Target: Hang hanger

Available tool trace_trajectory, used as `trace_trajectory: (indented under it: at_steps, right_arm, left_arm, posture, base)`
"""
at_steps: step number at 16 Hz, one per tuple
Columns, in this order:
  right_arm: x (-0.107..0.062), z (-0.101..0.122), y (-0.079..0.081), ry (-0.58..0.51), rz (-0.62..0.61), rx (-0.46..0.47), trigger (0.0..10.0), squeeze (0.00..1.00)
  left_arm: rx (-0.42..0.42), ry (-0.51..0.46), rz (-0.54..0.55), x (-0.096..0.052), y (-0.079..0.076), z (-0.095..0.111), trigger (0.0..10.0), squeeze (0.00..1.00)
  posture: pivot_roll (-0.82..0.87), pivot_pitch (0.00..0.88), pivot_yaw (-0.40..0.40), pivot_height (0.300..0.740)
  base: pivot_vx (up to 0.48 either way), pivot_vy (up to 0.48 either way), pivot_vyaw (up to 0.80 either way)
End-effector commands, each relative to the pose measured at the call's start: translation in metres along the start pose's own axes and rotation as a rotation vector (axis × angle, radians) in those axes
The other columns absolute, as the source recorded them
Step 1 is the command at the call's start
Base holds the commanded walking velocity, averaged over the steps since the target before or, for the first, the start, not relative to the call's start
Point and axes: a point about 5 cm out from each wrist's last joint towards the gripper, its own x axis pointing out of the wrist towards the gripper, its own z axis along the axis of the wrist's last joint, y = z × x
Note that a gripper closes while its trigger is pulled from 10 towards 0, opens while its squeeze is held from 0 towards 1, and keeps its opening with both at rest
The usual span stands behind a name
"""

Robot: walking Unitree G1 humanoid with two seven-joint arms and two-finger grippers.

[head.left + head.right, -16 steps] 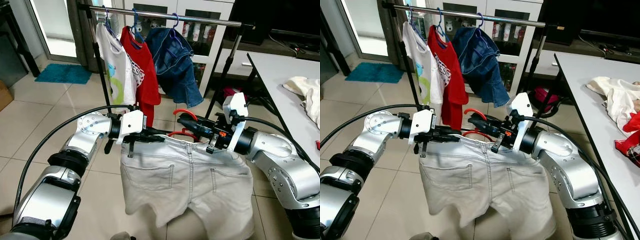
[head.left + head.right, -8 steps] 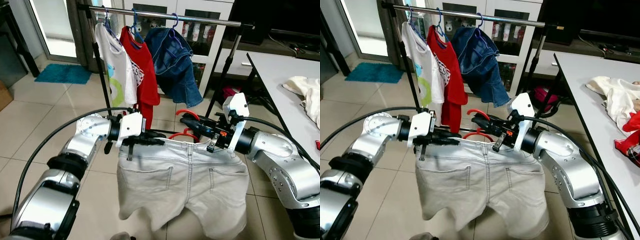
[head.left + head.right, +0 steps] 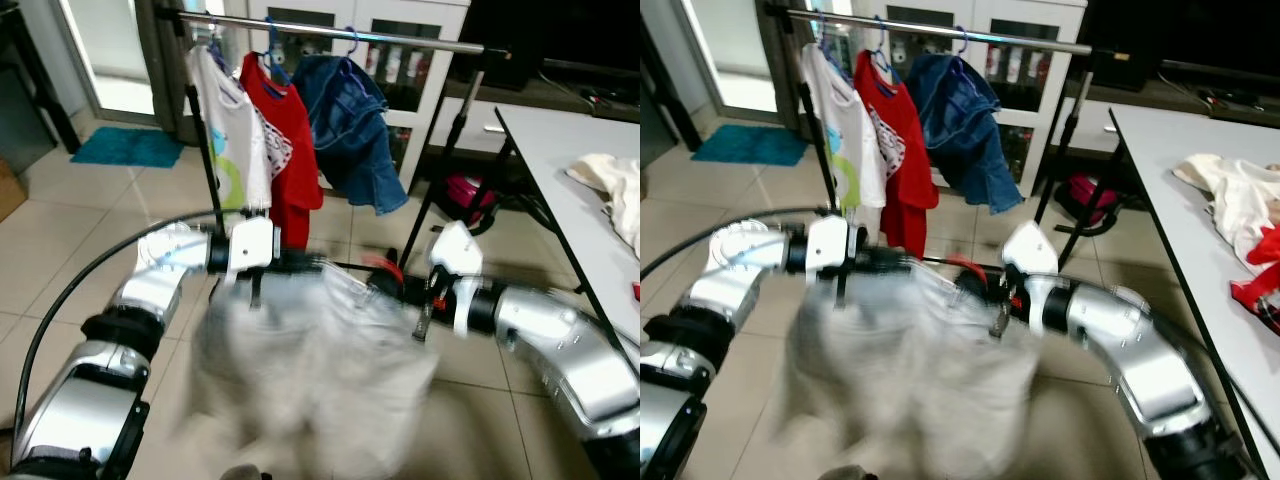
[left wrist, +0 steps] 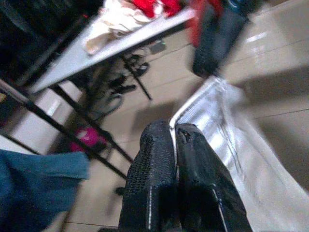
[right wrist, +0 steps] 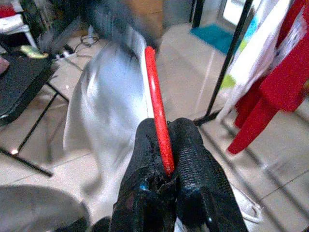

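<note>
Pale grey shorts (image 3: 310, 370) hang blurred between my two grippers, low in front of the clothes rail (image 3: 400, 40). My left gripper (image 4: 174, 131) is shut on the left end of their waistband (image 4: 212, 96); in the left eye view the left gripper (image 3: 298, 264) is level with the red shirt's hem. My right gripper (image 5: 166, 129) is shut on a red hanger (image 5: 154, 92), whose bar runs along the shorts (image 5: 108, 96). In the left eye view the right gripper (image 3: 388, 282) holds the hanger (image 3: 383, 264) at the waistband's right end.
On the rail hang a white shirt (image 3: 232, 130), a red shirt (image 3: 285, 140) and a denim garment (image 3: 350, 130) on blue hangers; the rail's right half is bare. A grey table (image 3: 560, 150) with a white cloth (image 3: 612, 180) stands on the right. A teal mat (image 3: 125, 147) lies far left.
The shorts have swung left and now blur in motion. My right gripper with the hanger has dropped lower, and the waistband is no longer stretched straight between the grippers.
</note>
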Motion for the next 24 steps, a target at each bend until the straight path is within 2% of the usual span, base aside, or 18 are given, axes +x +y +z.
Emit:
trace_trajectory:
  at_steps: [1, 3, 6, 8, 9, 11, 12, 13, 15, 16, 17, 19, 20, 22, 23, 24]
  right_arm:
    - [-0.004, 0.000, -0.004, 0.020, -0.014, -0.002, 0.0, 0.00]
    - [-0.004, 0.006, -0.008, -0.024, -0.031, 0.011, 0.0, 0.00]
    - [-0.005, 0.019, -0.016, -0.103, -0.068, 0.034, 0.0, 0.00]
    - [-0.009, 0.016, -0.025, -0.055, -0.111, 0.027, 0.0, 0.00]
    - [-0.012, 0.004, -0.027, 0.029, -0.113, 0.022, 0.0, 0.00]
    - [-0.018, -0.020, -0.022, 0.183, -0.071, -0.017, 0.0, 0.00]
    - [-0.024, -0.034, -0.016, 0.258, -0.029, -0.027, 0.0, 0.00]
    - [-0.028, -0.041, -0.013, 0.280, -0.021, -0.008, 0.0, 0.00]
    - [-0.029, -0.044, -0.016, 0.281, -0.048, 0.005, 0.0, 0.00]
    - [-0.029, -0.042, -0.019, 0.263, -0.067, 0.017, 0.0, 0.00]
    - [-0.031, -0.032, -0.028, 0.186, -0.123, 0.057, 0.0, 0.00]
    - [-0.036, -0.024, -0.036, 0.131, -0.148, 0.075, 0.0, 0.00]
    - [-0.036, -0.024, -0.036, 0.131, -0.148, 0.075, 0.0, 0.00]
    - [-0.041, -0.017, -0.041, 0.085, -0.155, 0.083, 0.0, 0.00]
    - [-0.050, 0.004, -0.049, -0.040, -0.151, 0.113, 0.0, 0.00]
    - [-0.051, 0.009, -0.050, -0.071, -0.150, 0.127, 0.0, 0.00]
  left_arm:
    - [0.065, -0.019, 0.055, -0.004, 0.014, 0.012, 0.0, 0.00]
    - [0.038, 0.036, 0.019, -0.003, 0.007, 0.003, 0.0, 0.00]
    - [0.033, 0.021, 0.009, 0.003, -0.001, 0.001, 0.0, 0.00]
    - [0.064, -0.034, 0.001, 0.011, -0.010, 0.005, 0.0, 0.00]
    - [0.090, -0.067, 0.018, 0.015, -0.012, 0.009, 0.0, 0.00]
    - [0.117, -0.097, 0.131, 0.016, -0.001, 0.016, 0.0, 0.00]
    - [0.129, -0.091, 0.264, 0.010, 0.015, 0.019, 0.0, 0.00]
    - [0.141, -0.040, 0.435, -0.005, 0.036, 0.019, 0.0, 0.00]
    - [0.100, -0.027, 0.585, -0.022, 0.051, 0.019, 0.0, 0.00]
    - [0.097, -0.024, 0.568, -0.022, 0.049, 0.018, 0.0, 0.00]
    - [0.095, 0.057, 0.416, -0.017, 0.026, 0.003, 0.0, 0.00]
    - [0.065, 0.145, 0.292, -0.015, 0.004, -0.015, 0.0, 0.00]
    - [0.065, 0.145, 0.292, -0.015, 0.004, -0.015, 0.0, 0.00]
    - [0.010, 0.235, 0.254, -0.014, -0.013, -0.033, 0.0, 0.00]
    - [-0.132, 0.459, 0.371, -0.025, -0.030, -0.071, 0.0, 0.00]
    - [-0.161, 0.501, 0.413, -0.029, -0.031, -0.076, 0.0, 0.00]
  posture:
    - [-0.11, 0.000, -0.036, 0.740]
    - [-0.11, 0.000, -0.036, 0.740]
    - [-0.11, 0.000, -0.037, 0.740]
    - [-0.12, 0.000, -0.036, 0.740]
    - [-0.12, 0.000, -0.037, 0.740]
    - [-0.12, 0.000, -0.043, 0.740]
    - [-0.12, 0.000, -0.045, 0.740]
    - [-0.12, 0.000, -0.048, 0.740]
    - [-0.12, 0.000, -0.051, 0.740]
    - [-0.12, 0.000, -0.052, 0.740]
    - [-0.12, 0.000, -0.052, 0.740]
    - [-0.12, 0.000, -0.051, 0.740]
    - [-0.12, 0.000, -0.051, 0.740]
    - [-0.12, 0.000, -0.051, 0.740]
    - [-0.12, 0.000, -0.053, 0.740]
    - [-0.12, 0.000, -0.054, 0.740]
  base:
    - [0.000, 0.000, 0.00]
    - [0.000, 0.000, 0.00]
    - [0.000, 0.000, 0.00]
    - [0.000, 0.000, 0.00]
    - [0.000, 0.000, 0.00]
    - [0.000, 0.000, 0.00]
    - [0.000, 0.000, 0.00]
    - [0.000, 0.000, 0.00]
    - [0.000, 0.000, 0.00]
    - [0.000, 0.000, 0.00]
    - [0.000, 0.000, 0.00]
    - [0.000, 0.000, 0.00]
    - [0.000, 0.000, 0.00]
    - [0.000, 0.000, 0.00]
    - [0.000, 0.000, 0.00]
    - [0.000, 0.000, 0.00]
